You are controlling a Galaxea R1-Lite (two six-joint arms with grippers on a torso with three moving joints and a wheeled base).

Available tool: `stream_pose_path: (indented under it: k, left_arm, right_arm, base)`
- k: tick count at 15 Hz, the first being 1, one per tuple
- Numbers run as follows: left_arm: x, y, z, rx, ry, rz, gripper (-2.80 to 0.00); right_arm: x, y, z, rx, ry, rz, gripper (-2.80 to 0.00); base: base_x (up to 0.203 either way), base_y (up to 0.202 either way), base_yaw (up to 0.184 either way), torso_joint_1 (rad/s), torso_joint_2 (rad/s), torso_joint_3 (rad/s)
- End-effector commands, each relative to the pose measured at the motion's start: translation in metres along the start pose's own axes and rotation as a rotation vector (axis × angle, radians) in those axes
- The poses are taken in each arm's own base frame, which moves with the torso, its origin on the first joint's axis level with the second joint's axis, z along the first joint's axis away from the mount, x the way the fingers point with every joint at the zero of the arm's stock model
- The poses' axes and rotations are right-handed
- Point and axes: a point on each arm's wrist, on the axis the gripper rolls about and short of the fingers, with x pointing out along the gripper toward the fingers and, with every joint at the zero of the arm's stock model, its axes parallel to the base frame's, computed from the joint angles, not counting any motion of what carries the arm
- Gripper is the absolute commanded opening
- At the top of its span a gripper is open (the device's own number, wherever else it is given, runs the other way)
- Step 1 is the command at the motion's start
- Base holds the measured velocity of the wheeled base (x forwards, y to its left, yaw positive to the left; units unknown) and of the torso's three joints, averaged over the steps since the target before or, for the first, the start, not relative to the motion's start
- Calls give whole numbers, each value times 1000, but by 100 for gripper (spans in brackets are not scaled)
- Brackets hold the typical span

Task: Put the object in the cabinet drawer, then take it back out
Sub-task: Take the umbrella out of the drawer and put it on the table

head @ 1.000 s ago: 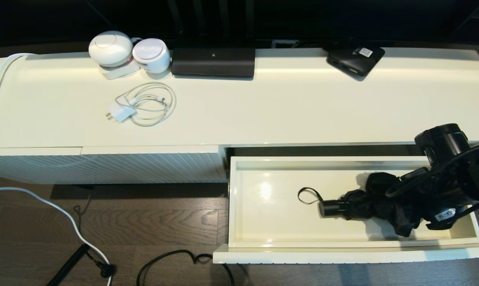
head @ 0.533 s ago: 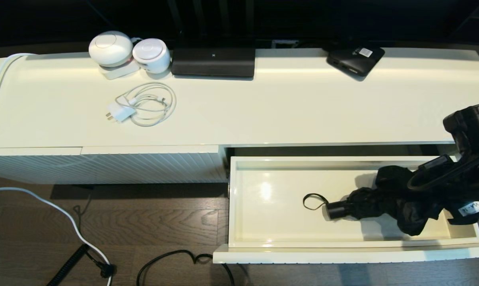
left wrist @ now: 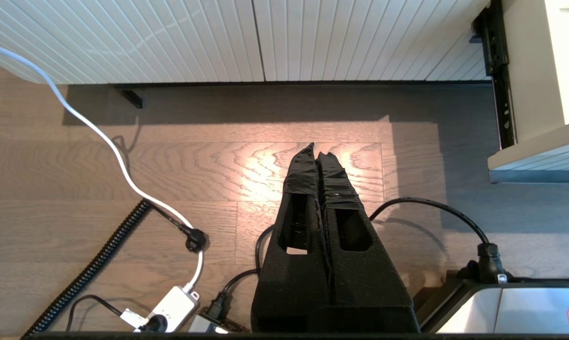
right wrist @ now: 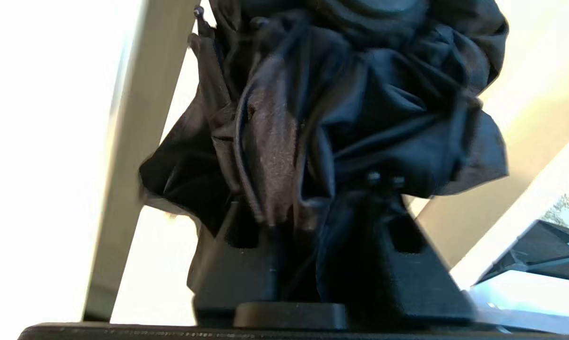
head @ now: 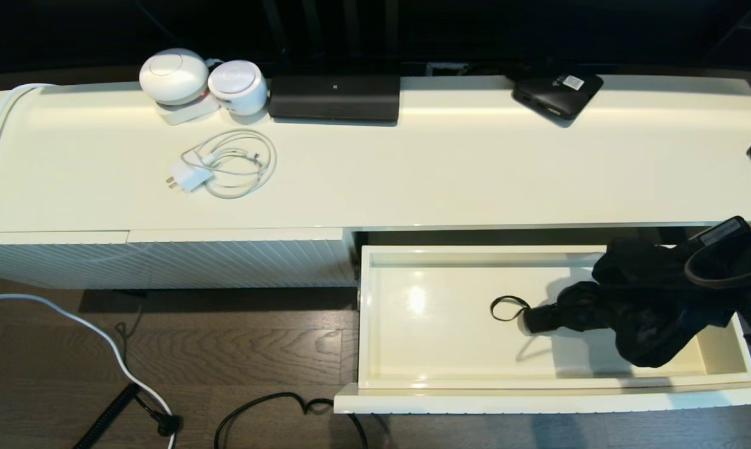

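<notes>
The black folding umbrella [head: 646, 305] hangs over the right end of the open cream drawer [head: 537, 381], its short handle [head: 540, 318] and wrist loop [head: 509, 308] pointing left, low over the glossy drawer floor. My right gripper [head: 721, 287], largely hidden at the head view's right edge, is shut on the umbrella's loose fabric [right wrist: 360, 94]; in the right wrist view the gripper [right wrist: 308, 208] has cloth bunched between its fingers. My left gripper [left wrist: 318, 151] is parked, shut and empty, over the wooden floor left of the drawer's corner [left wrist: 539, 158].
On the cabinet top sit a flat black box with a white label [head: 557, 92], a black device [head: 334, 96], two white round devices [head: 174, 76] and a white charger with coiled cable [head: 225, 163]. A ribbed panel [head: 163, 262] lies left of the drawer. Cables [head: 132, 374] cross the floor.
My right arm has pulled back to the right and upward, carrying the umbrella with it; the handle and wrist loop have slid rightward along the drawer. The left arm has not moved.
</notes>
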Motion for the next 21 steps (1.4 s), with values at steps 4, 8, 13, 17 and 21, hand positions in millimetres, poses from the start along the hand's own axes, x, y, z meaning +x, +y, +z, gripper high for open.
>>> stream_pose_path:
  k: [4,8,13,17,21]
  left_arm:
    - [0,0,0,0,1,0,-280]
    - [0,0,0,0,0,0,-280]
    - [0,0,0,0,0,0,-280]
    - [0,0,0,0,0,0,-280]
    - [0,0,0,0,1,0,-280]
  right_arm:
    - [-32,1,1,-21,-44,42,-280]
    - [-52,-1,0,-54,-19,61,-280]
    - [-80,0,4,-113,-69,142,-280]
    - [-101,9,16,-140,-101,226,-280]
    - [-113,19,24,-145,-121,277,-280]
  base:
    - [0,0,0,0,0,0]
    - [0,0,0,0,0,0]
    - [0,0,0,0,0,0]
    - [0,0,0,0,0,0]
    - [0,0,0,0,0,0]
